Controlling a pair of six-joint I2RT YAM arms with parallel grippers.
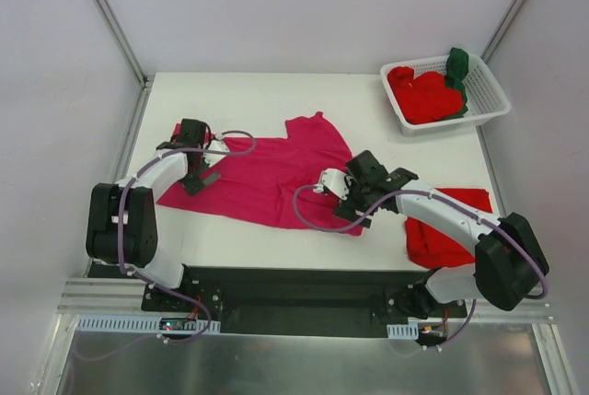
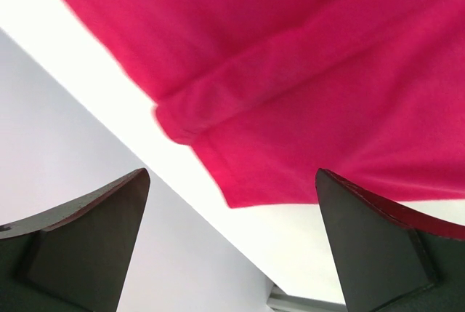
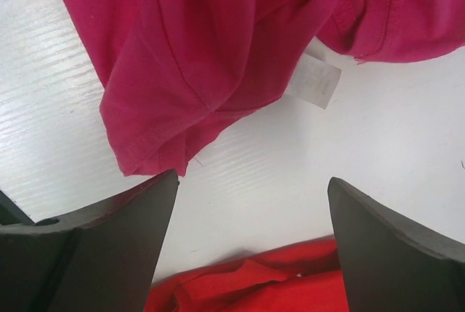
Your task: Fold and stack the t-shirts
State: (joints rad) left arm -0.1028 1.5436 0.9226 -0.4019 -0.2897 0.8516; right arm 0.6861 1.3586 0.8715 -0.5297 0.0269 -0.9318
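Magenta t-shirt (image 1: 267, 174) spread at tabletop (image 1: 276, 105) centre, right side rumpled. Left jaws wide open, nothing held, at shirt's left edge; right jaws wide open, nothing held, at near-right hem. Rumpled edge best flattened before folding.

- Magenta-pink knit cloth t-shirt (image 3: 218, 50), just ahead of the right gripper (image 3: 251, 181): matt, soft, stitched hems.
- White table top (image 3: 407, 145) beneath it: smooth, faintly streaked sheen.
- Dark gripper fingers (image 3: 94, 254): matt plastic.
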